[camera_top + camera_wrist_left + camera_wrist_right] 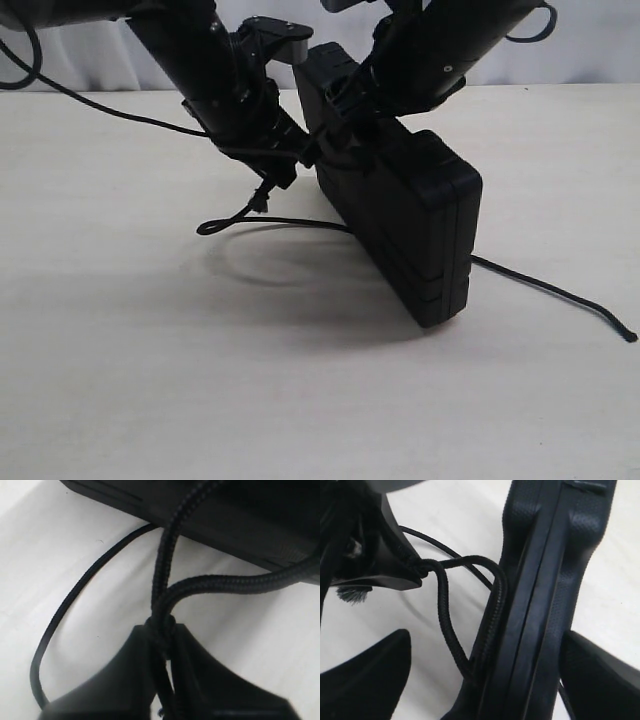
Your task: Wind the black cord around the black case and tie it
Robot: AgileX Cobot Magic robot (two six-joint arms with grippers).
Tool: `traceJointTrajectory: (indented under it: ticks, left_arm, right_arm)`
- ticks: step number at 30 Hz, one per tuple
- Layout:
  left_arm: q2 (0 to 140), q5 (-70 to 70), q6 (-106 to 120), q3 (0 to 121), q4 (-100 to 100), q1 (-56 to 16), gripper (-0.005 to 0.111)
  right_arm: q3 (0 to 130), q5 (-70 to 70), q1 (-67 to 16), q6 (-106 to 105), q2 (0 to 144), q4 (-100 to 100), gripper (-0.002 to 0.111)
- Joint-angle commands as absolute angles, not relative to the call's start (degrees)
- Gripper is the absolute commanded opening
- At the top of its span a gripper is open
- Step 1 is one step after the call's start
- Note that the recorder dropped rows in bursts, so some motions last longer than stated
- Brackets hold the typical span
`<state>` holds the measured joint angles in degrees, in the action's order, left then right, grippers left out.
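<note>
**Black cord (pixel 235 584).** Two strands of the cord meet at the left gripper (pixel 161 632) and are pinched there. From that point they run up to the black case (pixel 410 215) and lie against its side wall. A short tail (pixel 262 200) hangs below the left gripper. The rest of the cord lies on the table (pixel 150 380). It forms a loop (pixel 215 226) to the left of the case, passes under the case, and trails out to the right, where its far end rests loose on the table.

**Black case.** The case stands on one narrow edge on the table, tilted, with its upper end between the two arms. Its seam faces the right wrist camera.

**Left gripper.** The fingers are pressed together on the cord, just beside the case. They do not touch the case.

**Right gripper (pixel 485 660).** The fingers are spread apart and straddle the upper end of the case. One finger (pixel 365 680) stands well clear of the case wall, with the cord strands in the gap. The other finger (pixel 600 680) is just beside the opposite wall; contact cannot be determined.
</note>
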<state>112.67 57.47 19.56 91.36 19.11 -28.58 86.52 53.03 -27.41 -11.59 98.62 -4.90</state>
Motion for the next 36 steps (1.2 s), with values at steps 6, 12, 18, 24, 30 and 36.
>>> traceJointTrajectory:
  ticks: [6,12,18,24,30,36]
  left_arm:
    - [111.1,52.8,16.5,91.7,13.1,-28.7,0.000]
    - [107.5,46.7,16.0,91.7,11.2,-28.9,0.000]
    - [106.9,42.1,17.7,88.3,4.5,-31.0,0.000]
    - [103.9,25.9,13.1,78.6,-3.4,-34.8,0.000]
    - [103.1,26.3,10.5,77.3,-7.1,-35.3,0.000]
    - [103.0,33.9,8.8,76.7,-12.4,-35.3,0.000]
  right_arm:
    - [86.3,52.7,-27.5,-12.9,98.6,-5.5,0.076]
    - [86.3,52.7,-27.5,-12.9,98.6,-5.5,0.076]
    - [86.3,52.8,-27.5,-13.0,98.6,-5.5,0.076]
    - [86.3,53.0,-27.5,-13.0,98.6,-5.5,0.076]
    - [86.3,53.0,-27.5,-13.0,98.6,-5.5,0.076]
    - [86.3,53.0,-27.5,-12.9,98.6,-5.5,0.076]
